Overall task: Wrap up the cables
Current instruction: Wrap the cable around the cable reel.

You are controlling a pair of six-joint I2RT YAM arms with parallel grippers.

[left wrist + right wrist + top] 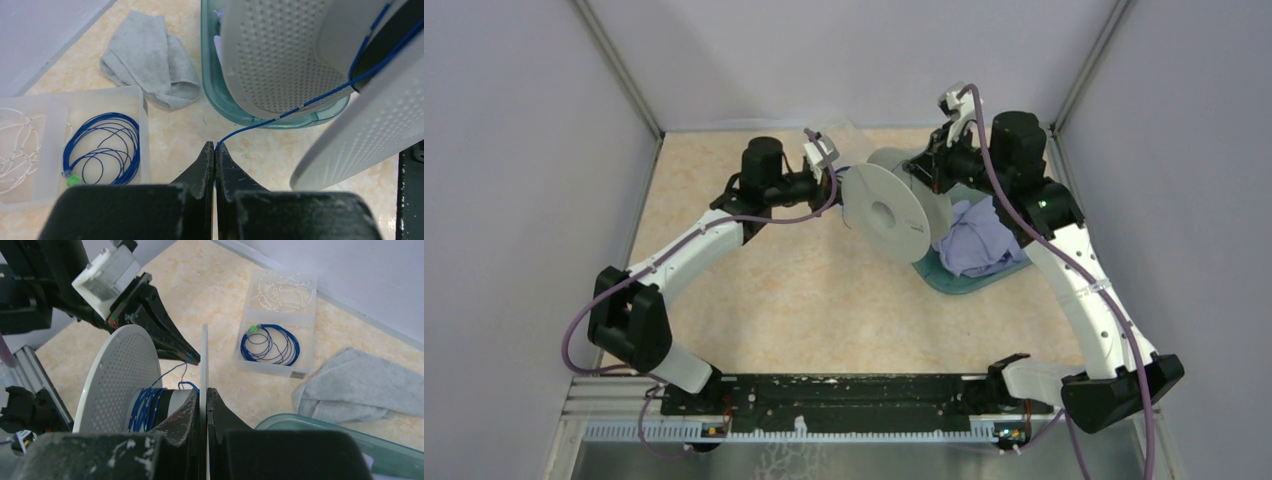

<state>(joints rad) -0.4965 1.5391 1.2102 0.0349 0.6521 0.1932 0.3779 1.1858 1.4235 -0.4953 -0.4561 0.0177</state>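
Left claw [215, 148] pinched shut on thin dark-blue cable [300, 107], cable runs right to grey spool [889, 212], turns wound on hub, right claw [205, 393] clamped on right flange rim, spool far centre-right held above tabletop [804, 300], by teal tray [212, 85]

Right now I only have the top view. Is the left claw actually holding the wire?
Observer: Yes, the left claw is shut on the blue wire, right at its tips.
Operator: And the right claw?
Observer: The right claw is clamped on the edge of one disc of the spool.
Operator: Any wire wound on?
Observer: Several blue turns sit on the spool's core, beside the other disc.
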